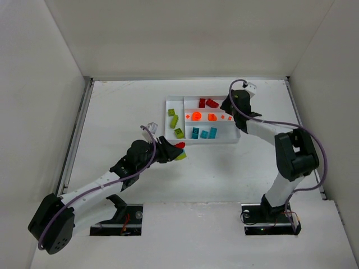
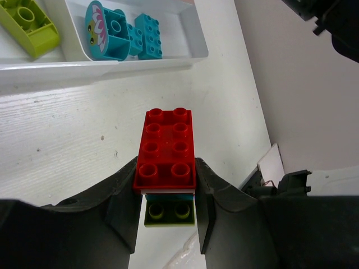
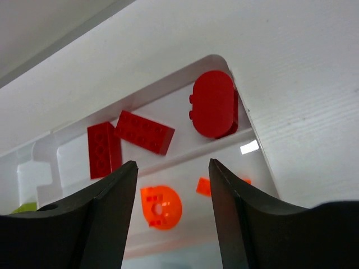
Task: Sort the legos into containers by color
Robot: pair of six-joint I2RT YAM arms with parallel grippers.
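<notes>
Left wrist view: a red brick is pinched by the left claw, just short of the white tray. The right claw is spread, empty, above red pieces laid in the tray.

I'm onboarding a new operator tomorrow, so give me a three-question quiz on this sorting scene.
1. True or false: the left end effector grips a red brick.
2. Which long section of the tray holds the teal pieces: A the farthest from the arms, B the middle, C the nearest?
3. Count: how many red pieces lie in the tray, going by the right wrist view?
Key: 1 true; 2 C; 3 three.
</notes>
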